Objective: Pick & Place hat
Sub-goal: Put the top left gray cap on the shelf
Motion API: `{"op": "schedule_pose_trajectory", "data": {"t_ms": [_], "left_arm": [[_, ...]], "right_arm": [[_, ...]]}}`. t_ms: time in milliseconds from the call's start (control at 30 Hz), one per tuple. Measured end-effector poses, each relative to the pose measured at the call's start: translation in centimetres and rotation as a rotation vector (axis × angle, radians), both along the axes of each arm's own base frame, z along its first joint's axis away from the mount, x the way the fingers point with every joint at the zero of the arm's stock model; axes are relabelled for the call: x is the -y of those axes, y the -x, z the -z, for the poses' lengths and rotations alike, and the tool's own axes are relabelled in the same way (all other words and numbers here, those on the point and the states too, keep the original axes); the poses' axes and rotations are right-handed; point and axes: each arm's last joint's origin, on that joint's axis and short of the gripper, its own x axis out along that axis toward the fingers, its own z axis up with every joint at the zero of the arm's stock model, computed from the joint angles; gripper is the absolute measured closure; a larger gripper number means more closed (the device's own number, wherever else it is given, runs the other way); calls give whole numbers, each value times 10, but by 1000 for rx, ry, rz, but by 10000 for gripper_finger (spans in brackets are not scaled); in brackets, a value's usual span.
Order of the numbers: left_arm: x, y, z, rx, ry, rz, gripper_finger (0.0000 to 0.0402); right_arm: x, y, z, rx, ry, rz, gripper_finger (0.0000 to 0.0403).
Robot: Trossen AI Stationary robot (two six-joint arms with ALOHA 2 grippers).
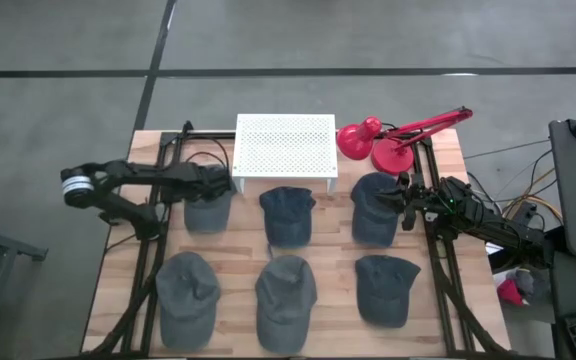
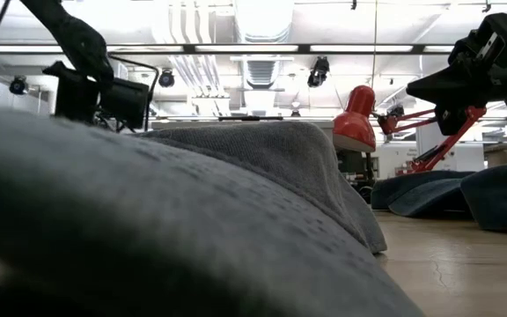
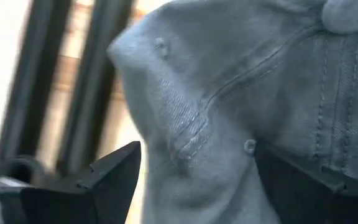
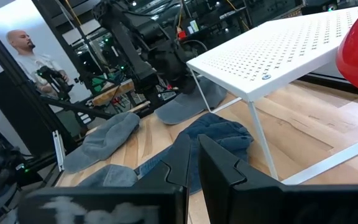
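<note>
High view: six hats on the wooden surface (image 1: 448, 150), two rows of three. Left end effector (image 1: 218, 185) sits at the back-left hat (image 1: 206, 210), fingers (image 3: 114, 177) spread wide either side of its grey fabric (image 3: 229, 118); not closed on it. Right end effector (image 1: 400, 197) hovers over the back-right hat (image 1: 373, 210), fingers (image 4: 219, 171) pressed narrow, holding nothing. Dark blue hat (image 1: 287, 215) between them. White perforated rack (image 1: 285, 145) behind, red lamp (image 1: 388, 140) beside it. Person (image 4: 27, 53) stands beyond the surface.
</note>
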Motion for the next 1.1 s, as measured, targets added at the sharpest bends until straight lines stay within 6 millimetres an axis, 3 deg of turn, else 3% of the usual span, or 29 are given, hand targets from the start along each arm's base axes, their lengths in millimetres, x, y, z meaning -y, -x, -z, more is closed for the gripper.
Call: {"op": "schedule_pose_trajectory", "data": {"t_ms": [167, 333, 667, 1100], "left_arm": [[-2, -8, 11, 5, 50, -3, 137], [-2, -9, 18, -27, 80, -4, 215], [4, 4, 6, -62, 115, -9, 387], [13, 19, -21, 19, 107, 3, 399]], "right_arm": [[0, 0, 0, -1, 0, 0, 376], [0, 0, 0, -1, 0, 0, 376], [0, 0, 0, -1, 0, 0, 376], [0, 0, 0, 0, -2, 0, 376]]}}
